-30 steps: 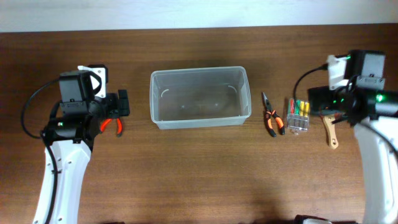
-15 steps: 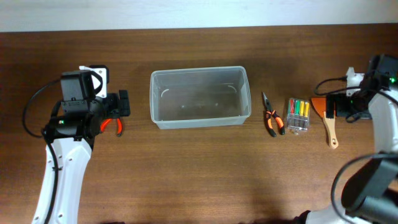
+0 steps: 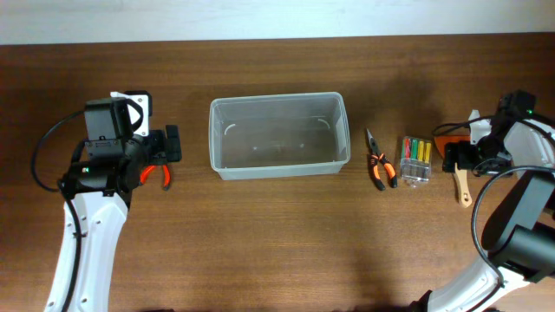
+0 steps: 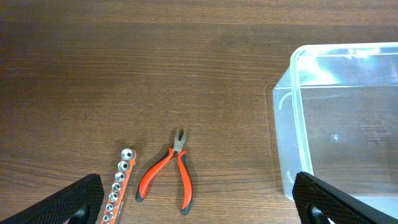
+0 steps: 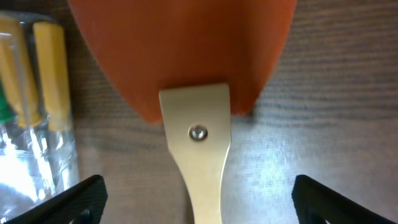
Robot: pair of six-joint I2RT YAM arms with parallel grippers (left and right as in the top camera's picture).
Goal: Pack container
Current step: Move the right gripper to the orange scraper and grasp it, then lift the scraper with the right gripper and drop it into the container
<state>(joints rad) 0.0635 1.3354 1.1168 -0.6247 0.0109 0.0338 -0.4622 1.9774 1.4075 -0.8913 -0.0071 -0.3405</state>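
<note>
The clear plastic container (image 3: pixel 277 135) stands empty at the table's middle; its left wall shows in the left wrist view (image 4: pixel 298 124). My left gripper (image 3: pixel 170 145) is open and empty above red-handled pliers (image 4: pixel 169 176) and an orange socket rail (image 4: pixel 118 186). My right gripper (image 3: pixel 458 159) is open and low over a spatula, its fingers on either side of the wooden handle (image 5: pixel 200 165) just below the orange blade (image 5: pixel 180 50). The handle's end shows in the overhead view (image 3: pixel 465 189).
Black-and-orange pliers (image 3: pixel 379 166) and a clear case of coloured screwdrivers (image 3: pixel 414 160) lie between the container and the spatula. The case edge shows in the right wrist view (image 5: pixel 31 124). The table's back edge runs along the top.
My right arm has swung round and come down over the spatula, with the gripper now straddling its handle. The left arm has not moved.
</note>
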